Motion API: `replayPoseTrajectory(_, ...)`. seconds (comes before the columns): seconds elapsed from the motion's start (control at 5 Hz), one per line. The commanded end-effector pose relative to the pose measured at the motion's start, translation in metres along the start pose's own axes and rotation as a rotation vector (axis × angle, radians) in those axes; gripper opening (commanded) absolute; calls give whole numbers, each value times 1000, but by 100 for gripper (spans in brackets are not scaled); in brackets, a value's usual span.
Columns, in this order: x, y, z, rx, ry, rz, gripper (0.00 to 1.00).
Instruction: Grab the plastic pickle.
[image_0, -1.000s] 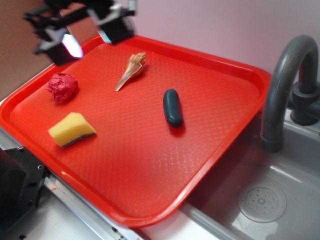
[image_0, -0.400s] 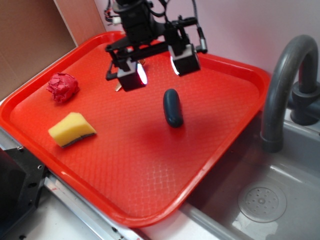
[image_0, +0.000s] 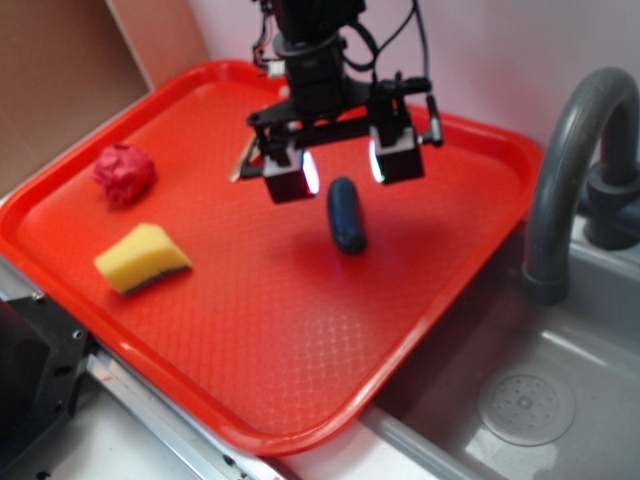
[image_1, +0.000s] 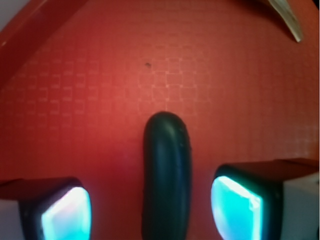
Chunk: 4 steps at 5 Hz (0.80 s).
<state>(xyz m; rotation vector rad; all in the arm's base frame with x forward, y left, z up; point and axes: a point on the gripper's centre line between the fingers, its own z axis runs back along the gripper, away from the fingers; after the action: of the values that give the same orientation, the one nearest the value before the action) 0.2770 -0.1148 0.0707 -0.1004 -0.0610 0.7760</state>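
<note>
Probably light, stiff and slick: plastic pickle (image_0: 346, 215) at frame centre, best pinched mid-length across its width, jaws spread either side.

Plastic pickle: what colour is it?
Dark teal-green plastic pickle, plain and glossy; clearest in the wrist view.

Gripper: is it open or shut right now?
Open: the gripper shows a wide gap between its fingers, straddling the untouched plastic pickle.

The gripper (image_0: 343, 171) points downward from its black wrist, its two fingers (image_0: 290, 176) spread wide apart.
</note>
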Motion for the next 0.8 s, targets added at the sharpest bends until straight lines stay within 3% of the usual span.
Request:
replayPoseTrajectory(0.0, 3, -10, -25, 41, 24, -24, 100)
replayPoseTrajectory(0.2, -2, -11, -34, 39, 26, -40, 65)
replayPoseTrajectory(0.4, -3, -10, -32, 36, 7, -27, 0)
replayPoseTrajectory(0.6, -4, -4, -27, 41, 4, -30, 0)
